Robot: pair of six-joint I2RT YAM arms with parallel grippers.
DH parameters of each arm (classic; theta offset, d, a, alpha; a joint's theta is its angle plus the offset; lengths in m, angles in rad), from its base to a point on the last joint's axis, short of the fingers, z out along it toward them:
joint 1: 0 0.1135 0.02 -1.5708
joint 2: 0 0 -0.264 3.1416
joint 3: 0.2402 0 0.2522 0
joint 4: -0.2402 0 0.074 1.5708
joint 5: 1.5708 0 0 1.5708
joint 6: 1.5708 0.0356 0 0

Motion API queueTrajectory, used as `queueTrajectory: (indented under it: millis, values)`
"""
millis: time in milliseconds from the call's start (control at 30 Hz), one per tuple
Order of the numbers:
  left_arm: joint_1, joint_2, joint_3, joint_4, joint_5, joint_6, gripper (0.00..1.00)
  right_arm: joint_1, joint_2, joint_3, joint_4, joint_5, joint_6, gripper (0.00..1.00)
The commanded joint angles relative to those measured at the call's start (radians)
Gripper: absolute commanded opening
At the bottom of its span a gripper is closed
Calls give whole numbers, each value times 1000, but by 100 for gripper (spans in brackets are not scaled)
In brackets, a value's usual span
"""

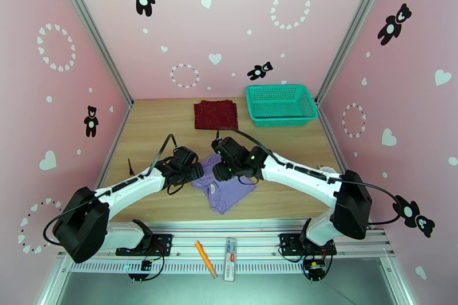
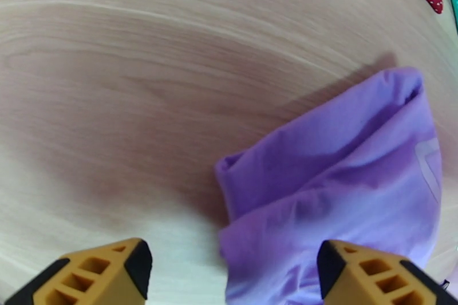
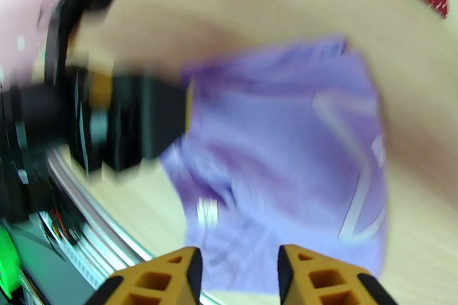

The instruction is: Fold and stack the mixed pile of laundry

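Note:
The lavender-purple T-shirt (image 1: 224,190) lies crumpled and partly folded on the wooden table (image 1: 154,129) near the front edge, with a pale print (image 3: 366,186) on it. Near the back of the table the dark red dotted cloth (image 1: 215,114) lies folded flat. My left gripper (image 1: 196,173) hovers at the shirt's left edge; its yellow fingers (image 2: 109,272) stand wide apart with nothing held, one over bare wood and one over the fabric (image 2: 343,174). My right gripper (image 1: 220,173) hangs over the shirt's front part. In the blurred right wrist view its fingers (image 3: 320,280) are apart and empty.
A teal mesh basket (image 1: 280,105) stands at the back right, beside the red cloth. The two grippers are close together above the shirt. A pencil (image 1: 205,258) and a small ruler-like item (image 1: 230,259) lie on the metal rail in front of the table.

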Motion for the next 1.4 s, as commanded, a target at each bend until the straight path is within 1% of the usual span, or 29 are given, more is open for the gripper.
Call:
queueTrajectory:
  millis: [0, 100, 167, 233, 367, 533, 600, 667, 733, 800, 833, 867, 900, 967, 1000, 1067, 1167, 1200, 1300, 1367]
  values:
    - [-5, 74, 19, 90, 8, -40, 79, 79, 39, -59, -39, 15, 3, 42]
    - [-9, 145, 43, 117, 29, -40, 70, 117, 52, -99, 3, 18, 34, 37]
    - [-17, 177, 53, 129, 42, -42, 65, 137, 59, -113, 21, 19, 46, 37]
    - [-29, 199, 57, 134, 47, -45, 63, 160, 76, -114, 29, 25, 54, 38]
    - [-37, 219, 52, 136, 39, -50, 54, 193, 121, -101, 41, 18, 63, 42]
    - [-36, 246, 62, 134, 18, -49, 27, 223, 191, -75, 22, 36, 75, 43]
    - [-36, 264, 73, 131, 12, -42, 22, 223, 212, -70, 14, 60, 84, 42]
    - [-38, 285, 89, 128, 7, -37, 19, 222, 225, -58, -2, 105, 98, 32]
    - [-37, 304, 93, 119, -2, -27, 16, 223, 222, -51, -19, 148, 113, 16]
    - [-35, 321, 139, 104, -23, -15, 13, 224, 209, -49, -34, 161, 117, 4]
    - [-35, 330, 153, 96, -32, -7, 12, 225, 202, -48, -45, 164, 116, 1]
    - [-34, 339, 166, 87, -40, 0, 12, 225, 199, -48, -53, 164, 115, 1]
    - [-32, 347, 182, 80, -49, 11, 12, 228, 196, -49, -64, 159, 111, 2]
    - [-25, 368, 218, 66, -66, 33, 12, 233, 195, -50, -69, 136, 104, 8]
    - [-20, 381, 239, 59, -74, 46, 12, 238, 197, -51, -67, 117, 100, 14]
    - [-8, 406, 279, 53, -85, 73, 11, 244, 197, -50, -59, 84, 98, 33]
    - [8, 447, 348, 58, -95, 131, 11, 244, 163, -46, -56, 70, 100, 49]
    - [12, 464, 375, 65, -94, 161, 11, 242, 142, -40, -67, 79, 98, 53]
    - [16, 515, 464, 73, -65, 244, 13, 210, 67, -23, -125, 107, 88, 60]
    - [15, 546, 519, 85, -20, 288, 17, 166, 7, -24, -163, 129, 84, 65]
